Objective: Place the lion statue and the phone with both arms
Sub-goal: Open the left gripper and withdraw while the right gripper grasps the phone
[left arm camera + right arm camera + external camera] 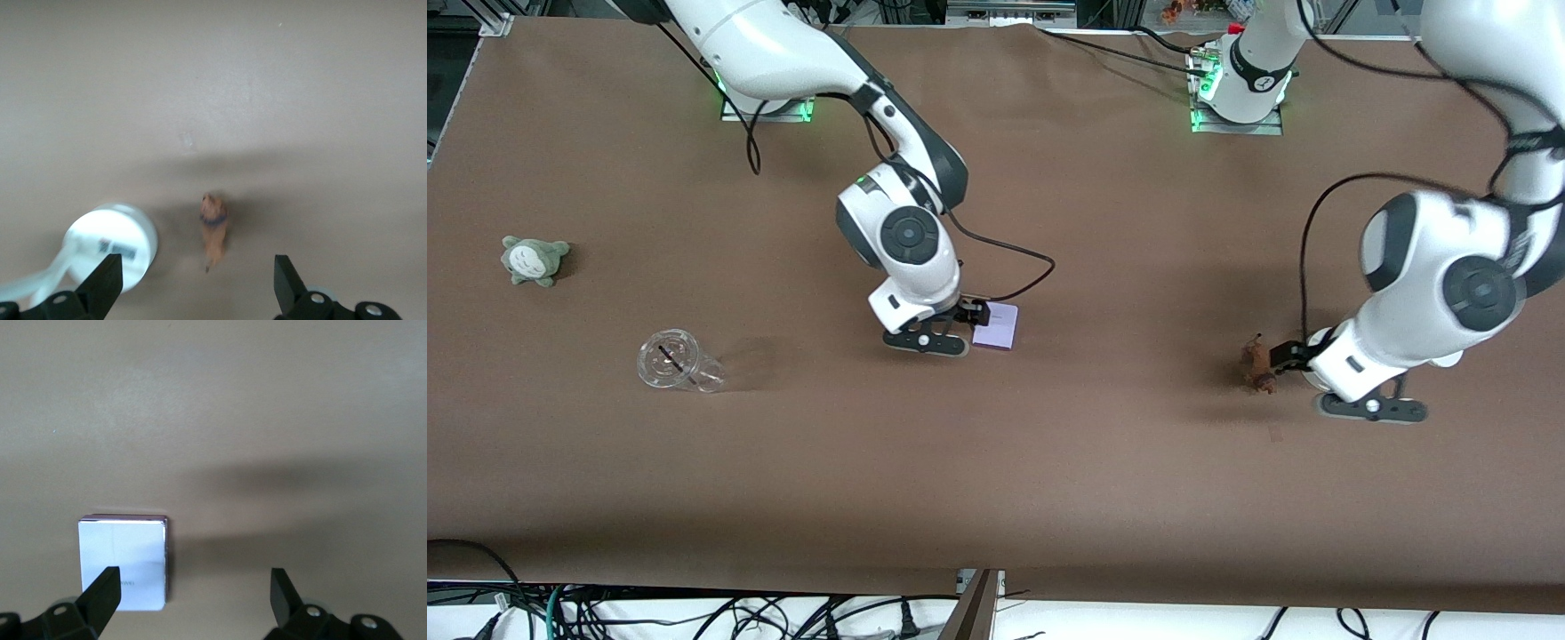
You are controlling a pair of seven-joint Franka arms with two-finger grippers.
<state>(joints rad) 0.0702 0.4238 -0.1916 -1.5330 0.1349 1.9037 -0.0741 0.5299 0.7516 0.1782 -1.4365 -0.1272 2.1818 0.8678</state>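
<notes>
- Left gripper (193,283), fingers spread, hangs high over the lion statue (213,227) at lower centre; lowering carelessly could topple it.
- Right gripper (190,597), also spread, straddles one edge of the phone (123,560); withdrawing might drag it.

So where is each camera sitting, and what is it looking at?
Front view: high up across the table, facing both robots; shows both arms, the right gripper by the phone and the left gripper by the lion statue.
Left wrist view: on the left arm's wrist, looking down at the lion statue; its own open fingers show.
Right wrist view: on the right arm's wrist, looking down at the phone; its own open fingers show.
Shared: the front view also shows the lion and the phone.
</notes>
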